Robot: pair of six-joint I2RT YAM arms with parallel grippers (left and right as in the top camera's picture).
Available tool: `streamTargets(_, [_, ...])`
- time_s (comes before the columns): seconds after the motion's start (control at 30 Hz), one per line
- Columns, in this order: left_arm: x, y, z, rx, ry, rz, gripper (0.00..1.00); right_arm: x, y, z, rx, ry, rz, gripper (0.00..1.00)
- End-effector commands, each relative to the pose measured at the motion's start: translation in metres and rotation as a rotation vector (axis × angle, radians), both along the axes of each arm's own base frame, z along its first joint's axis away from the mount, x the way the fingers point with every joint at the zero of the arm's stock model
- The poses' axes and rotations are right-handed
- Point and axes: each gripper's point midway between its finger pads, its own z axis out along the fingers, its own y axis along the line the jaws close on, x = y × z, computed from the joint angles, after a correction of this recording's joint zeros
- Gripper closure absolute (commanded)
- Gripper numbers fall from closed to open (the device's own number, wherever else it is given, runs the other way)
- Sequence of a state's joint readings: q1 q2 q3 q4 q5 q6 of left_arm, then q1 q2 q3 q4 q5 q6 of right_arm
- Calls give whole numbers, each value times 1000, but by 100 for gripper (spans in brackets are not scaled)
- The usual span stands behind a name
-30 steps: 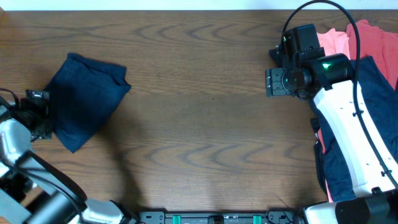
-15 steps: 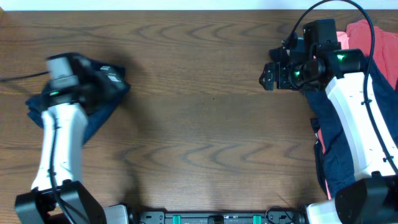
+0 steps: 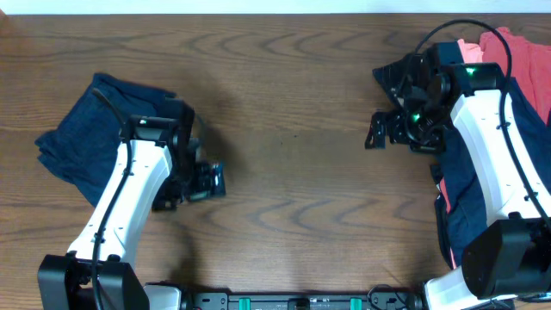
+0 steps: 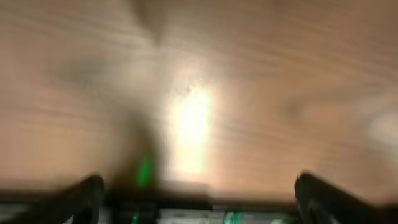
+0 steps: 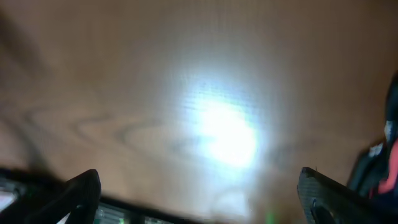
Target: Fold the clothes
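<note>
A folded dark navy garment (image 3: 82, 138) lies at the left of the wooden table (image 3: 284, 103). My left gripper (image 3: 205, 182) is to its right, over bare wood, open and empty; the left wrist view is blurred and shows wood and the black rail between the spread fingers (image 4: 199, 199). A pile of clothes sits at the right edge: coral pink (image 3: 469, 56), red (image 3: 521, 47) and dark navy (image 3: 473, 207). My right gripper (image 3: 375, 131) is left of the pile, open and empty over wood (image 5: 199, 199). A bit of navy and red cloth (image 5: 387, 155) shows at the right wrist view's edge.
The table's front edge carries a black rail with green fittings (image 3: 301, 301). The right arm (image 3: 499, 164) lies over the pile of clothes.
My left arm swung from the far left, over the folded navy garment, to the bare wood on its right. My right gripper moved down and slightly left of the pile.
</note>
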State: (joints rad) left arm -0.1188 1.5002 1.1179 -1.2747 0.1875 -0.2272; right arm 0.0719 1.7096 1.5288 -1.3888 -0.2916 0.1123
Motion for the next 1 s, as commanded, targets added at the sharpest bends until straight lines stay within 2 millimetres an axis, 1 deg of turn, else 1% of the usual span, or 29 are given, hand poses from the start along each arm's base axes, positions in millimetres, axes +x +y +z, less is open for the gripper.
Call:
streamTargets(0.0, [-16, 6, 3, 23, 65, -34, 2, -8, -5, 5, 10, 22, -5, 1])
streamTargets(0.03, [-20, 6, 6, 21, 66, -46, 2, -11, -5, 7, 8, 24, -4, 1])
streamTargets(0.1, [-18, 7, 11, 23, 20, -54, 2, -11, -7, 12, -6, -7, -3, 1])
streamTargets(0.17, [-15, 11, 22, 39, -63, -48, 2, -8, -6, 22, -3, -79, 2, 1])
streamTargets(0.23, [-10, 11, 37, 35, -175, -36, 2, -4, -5, 37, 3, -191, 1, 1])
streamTargets(0.3, [-5, 11, 58, 22, -327, -33, 2, -1, -11, 52, -18, -316, -30, 1])
streamTargets(0.37, [-3, 14, 80, 29, -488, -30, 2, -2, -21, 71, -58, -474, -83, 1])
streamTargets(0.47, [-8, 16, 118, 24, -748, -30, 2, -13, -30, 91, -89, -683, -110, 1])
streamTargets(0.53, [-16, 17, 136, 13, -881, -29, 2, -26, -38, 95, -113, -781, -132, 1])
streamTargets(0.63, [-33, 21, 149, 8, -1013, -17, 2, -44, -50, 89, -164, -867, -167, 1])
streamTargets(0.7, [-41, 23, 152, 0, -1070, -12, 2, -57, -58, 80, -201, -894, -189, 1])
streamTargets(0.77, [-44, 23, 153, -5, -1102, -10, 2, -66, -61, 72, -212, -901, -196, 1])
streamTargets(0.87, [-47, 23, 155, -7, -1118, -8, 2, -78, -62, 57, -215, -874, -192, 1])
streamTargets(0.97, [-47, 23, 155, -7, -1120, -8, 2, -92, -62, 38, -227, -787, -179, 1])
